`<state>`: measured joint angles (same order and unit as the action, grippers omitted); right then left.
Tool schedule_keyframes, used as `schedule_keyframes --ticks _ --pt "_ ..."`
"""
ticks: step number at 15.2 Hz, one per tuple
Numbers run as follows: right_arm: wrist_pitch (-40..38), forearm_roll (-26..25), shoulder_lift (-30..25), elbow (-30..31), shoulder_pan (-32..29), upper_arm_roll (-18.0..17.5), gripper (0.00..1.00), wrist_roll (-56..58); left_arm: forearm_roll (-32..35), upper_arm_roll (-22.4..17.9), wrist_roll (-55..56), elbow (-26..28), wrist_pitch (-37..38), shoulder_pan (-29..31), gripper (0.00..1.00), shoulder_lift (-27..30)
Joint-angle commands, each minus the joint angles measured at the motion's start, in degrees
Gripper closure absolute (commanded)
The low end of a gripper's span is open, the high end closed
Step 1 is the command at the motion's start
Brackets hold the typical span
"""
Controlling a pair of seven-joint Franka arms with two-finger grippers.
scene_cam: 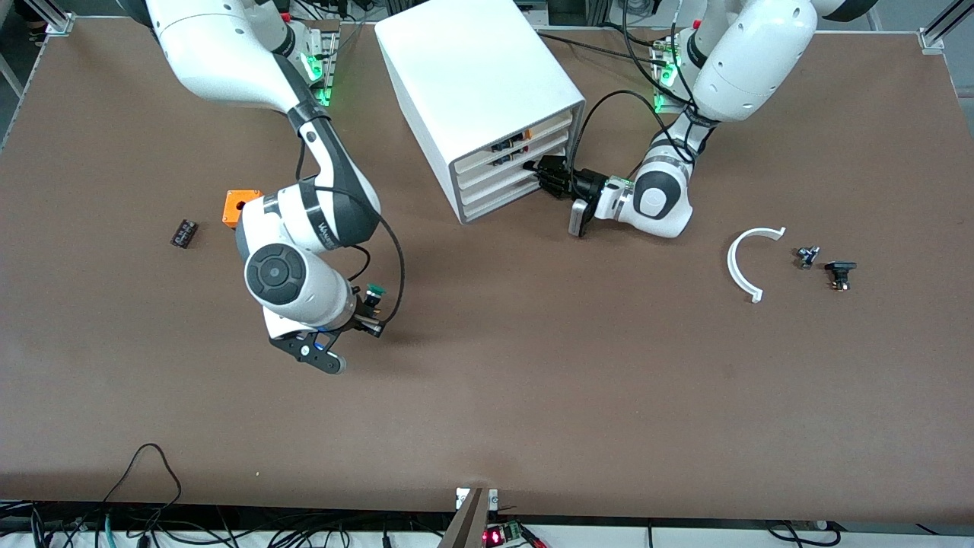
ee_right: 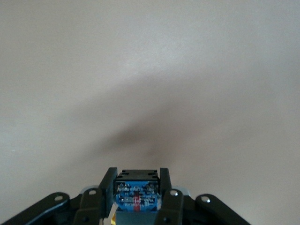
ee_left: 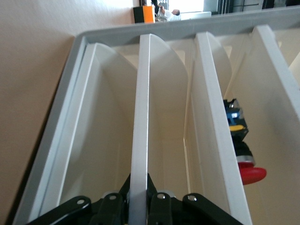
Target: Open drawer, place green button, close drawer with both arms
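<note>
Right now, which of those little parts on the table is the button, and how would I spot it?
Start at the white cabinet, then look toward the right arm's end of the table, where that arm bends low over the brown table. The button is up in its end effector, clamped by the black-and-blue body. Its round green cap sets it apart from the orange box and the black part nearby.

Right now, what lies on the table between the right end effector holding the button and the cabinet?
Front view: only bare table between the right end effector holding the button and the cabinet.
</note>
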<state>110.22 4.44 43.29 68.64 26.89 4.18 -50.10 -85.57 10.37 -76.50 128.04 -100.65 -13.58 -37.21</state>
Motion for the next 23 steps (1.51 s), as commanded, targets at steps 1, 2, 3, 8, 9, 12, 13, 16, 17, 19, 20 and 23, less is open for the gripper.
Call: schedule_keyframes --ticks 1,2,3,8,9,12,13,16,17,19,20,23 --pt "-1.7 0.9 1.3 -4.0 1.2 0.0 1.00 -6.9 -0.5 -0.3 3.6 -3.3 -1.1 2.0 1.00 0.4" --pt "-1.5 0.9 1.3 -4.1 1.8 0.0 1.00 -9.0 0.6 -0.6 5.4 -4.2 -1.1 2.2 1.00 0.3" --pt "-1.3 0.9 1.2 -4.5 2.3 0.0 1.00 -11.0 1.7 -1.3 7.1 -5.3 -1.1 2.4 1.00 0.2" --pt "1.1 0.8 1.2 -6.7 6.3 0.2 1.00 -22.7 9.0 -1.9 12.4 -11.5 -1.0 7.2 1.00 -1.9" --pt "1.9 0.6 1.1 -6.9 7.3 0.4 1.00 -25.1 10.7 -1.8 13.4 -13.2 -1.0 8.5 1.00 -2.7" --pt "3.5 0.3 1.2 -7.0 10.0 0.6 1.00 -31.1 14.5 -1.9 17.2 -16.9 -1.0 10.5 1.00 -3.7" --pt "3.7 0.3 1.1 -7.1 10.8 0.6 1.00 -33.3 15.3 -1.9 18.2 -18.1 -1.0 10.9 1.00 -4.1" --pt "4.7 0.2 1.2 -7.1 14.3 0.7 1.00 -39.4 16.3 -2.1 19.2 -20.6 -1.1 11.5 1.00 -5.6" --pt "4.8 0.1 1.2 -7.1 15.4 0.8 1.00 -41.4 16.4 -2.2 19.7 -21.1 -1.1 11.6 1.00 -5.8" --pt "5.1 -0.4 1.2 -7.1 17.5 0.9 1.00 -44.5 16.4 -2.5 20.1 -21.6 -1.0 11.6 1.00 -5.9" --pt "5.6 -1.3 1.3 -7.1 18.5 0.8 1.00 -46.1 16.4 -2.5 20.3 -21.6 -1.1 11.6 0.59 -5.9" --pt "6.5 -2.6 2.8 -7.1 21.7 0.8 1.00 -51.2 16.4 -2.5 20.4 -21.6 -0.7 12.7 0.00 -5.4"
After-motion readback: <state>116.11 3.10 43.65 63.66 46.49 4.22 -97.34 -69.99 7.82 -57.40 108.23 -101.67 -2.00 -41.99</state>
